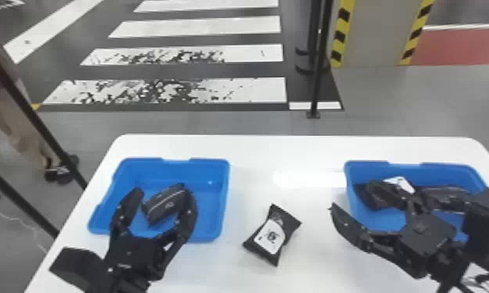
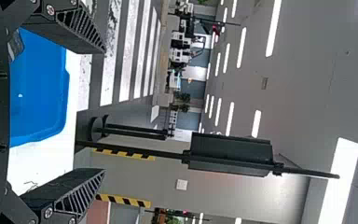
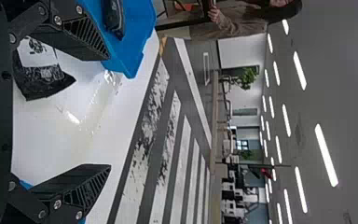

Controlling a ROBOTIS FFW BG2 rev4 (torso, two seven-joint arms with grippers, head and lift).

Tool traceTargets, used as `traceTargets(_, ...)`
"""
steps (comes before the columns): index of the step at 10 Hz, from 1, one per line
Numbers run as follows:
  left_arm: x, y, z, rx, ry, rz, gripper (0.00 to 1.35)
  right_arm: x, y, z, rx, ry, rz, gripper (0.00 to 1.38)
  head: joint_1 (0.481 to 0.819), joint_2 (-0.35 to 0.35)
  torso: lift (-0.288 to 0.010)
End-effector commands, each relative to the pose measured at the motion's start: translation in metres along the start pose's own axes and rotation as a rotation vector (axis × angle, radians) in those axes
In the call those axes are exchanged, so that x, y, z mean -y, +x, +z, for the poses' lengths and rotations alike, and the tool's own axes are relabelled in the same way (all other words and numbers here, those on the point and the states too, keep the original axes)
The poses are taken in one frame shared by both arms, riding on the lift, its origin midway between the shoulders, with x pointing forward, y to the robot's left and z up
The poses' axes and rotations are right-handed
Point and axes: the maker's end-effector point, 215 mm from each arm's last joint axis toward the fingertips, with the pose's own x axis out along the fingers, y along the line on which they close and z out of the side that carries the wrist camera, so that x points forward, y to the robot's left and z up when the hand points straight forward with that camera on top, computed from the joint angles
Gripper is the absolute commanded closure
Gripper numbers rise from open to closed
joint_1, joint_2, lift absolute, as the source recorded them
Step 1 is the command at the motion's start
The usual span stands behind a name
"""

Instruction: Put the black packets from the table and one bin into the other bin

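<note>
**Head view: nothing gripped, and rims close enough to catch**

Nearest, the left black two-finger gripper (image 1: 162, 191) stands wide open and empty, its fingertips over the left blue plastic bin (image 1: 215, 173). From the head they frame a black, pillow-shaped packet (image 1: 165, 202) lying inside; the left wrist view puts nothing between them, so they are probably above it. Closing at this height would likely pinch air, and lowering askew could knock a finger on the rim.

The right black two-finger gripper (image 3: 108, 112) is also spread wide, holding nothing. It appears to straddle the near side wall of the right blue plastic bin (image 1: 442, 174), one finger outside. Dropping straight down there could hit the wall and shove the bin.

Between the bins, apart from both, a black packet with a white label (image 1: 271, 235) lies slantwise on the white tabletop (image 1: 255, 156). Gripped only by a corner, its smooth wrap could slip; both arms going for it might collide.

Farther off, more black packets (image 1: 446, 191) lie in the right bin, partly hidden by the arm. Which bin should receive is unclear from here; a wrong guess would send packets the wrong way.
</note>
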Motion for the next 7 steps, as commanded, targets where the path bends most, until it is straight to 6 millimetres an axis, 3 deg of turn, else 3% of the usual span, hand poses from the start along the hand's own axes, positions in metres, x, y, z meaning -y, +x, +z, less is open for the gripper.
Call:
traceTargets(1,0.000,0.001,0.000,0.000,0.000,0.000,0.13,-0.015,0.026,-0.024,-0.079,0.028,0.091,0.21,0.695,0.133,-0.110)
traceTargets(3,0.000,0.002,0.000,0.000,0.000,0.000,0.13,-0.045,0.057,-0.053,-0.172,0.042,0.241,0.21,0.695,0.191,-0.110)
traceTargets(7,0.000,0.002,-0.004,-0.012,-0.007,0.000,0.13,-0.074,0.091,-0.098,-0.329,0.003,0.363,0.21,0.695,0.254,-0.110)
